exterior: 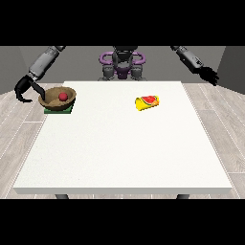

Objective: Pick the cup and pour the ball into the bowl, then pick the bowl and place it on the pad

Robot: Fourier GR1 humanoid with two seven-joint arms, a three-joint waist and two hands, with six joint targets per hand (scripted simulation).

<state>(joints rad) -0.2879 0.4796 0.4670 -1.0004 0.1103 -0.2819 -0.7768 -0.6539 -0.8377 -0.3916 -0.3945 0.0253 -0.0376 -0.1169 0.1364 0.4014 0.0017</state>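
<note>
A brown bowl (pixel 53 100) sits on a green pad (pixel 58 110) at the table's far left, and a red ball (pixel 62 96) lies inside it. A yellow cup (pixel 146 102) with a red pattern lies on its side right of the table's middle. The hand at the view's left (pixel 23 91) hangs just left of the bowl, past the table's edge, with its fingers curled and nothing in them. Raised off the table's far right corner, the hand at the view's right (pixel 210 75) holds nothing and its fingers look relaxed.
The white table (pixel 124 153) stretches towards the camera below the bowl and the cup. Beyond its far edge stands the robot's torso (pixel 122 64). Wooden floor surrounds the table.
</note>
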